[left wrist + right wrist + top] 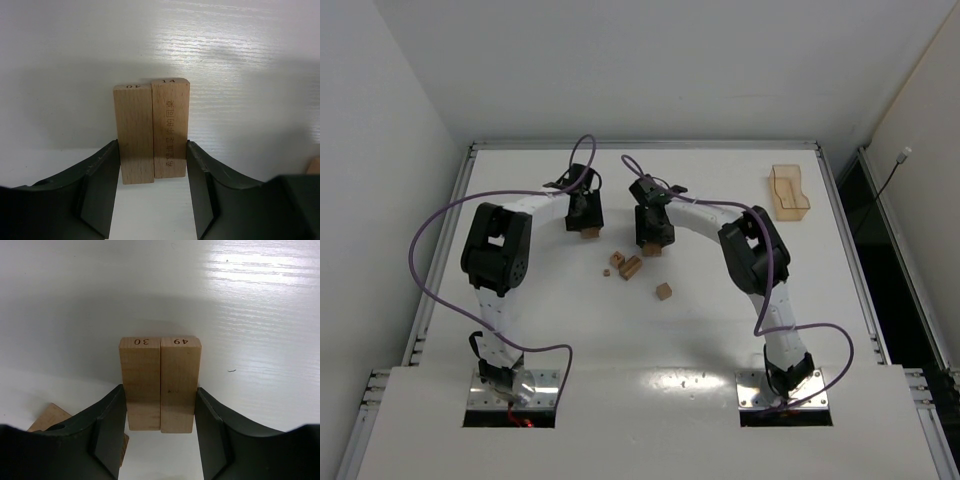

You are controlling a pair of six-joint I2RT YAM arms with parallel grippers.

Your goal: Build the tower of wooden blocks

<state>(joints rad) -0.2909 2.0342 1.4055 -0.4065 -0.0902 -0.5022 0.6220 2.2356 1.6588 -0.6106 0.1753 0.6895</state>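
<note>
My left gripper (pixel 586 222) (pixel 153 152) is shut on two light-tan wood bars side by side, marked 40 (pixel 134 132) and 14 (pixel 171 127); both fingers press their outer sides. My right gripper (pixel 651 240) (pixel 160 397) is shut the same way on two bars marked 30 (pixel 141 375) and 49 (pixel 180 375). In the top view each pair shows as a tan piece under its gripper, the left pair (pixel 590 233) and the right pair (pixel 651 250). I cannot tell whether they rest on the table or hang above it. No stacked tower shows.
Loose wood blocks lie between and in front of the grippers: one (pixel 617 259), a bar (pixel 631 267), a tiny piece (pixel 605 271) and a cube (pixel 664 291). One block edge shows at the right wrist view's lower left (pixel 47 417). An amber plastic tray (pixel 788 192) stands at the back right.
</note>
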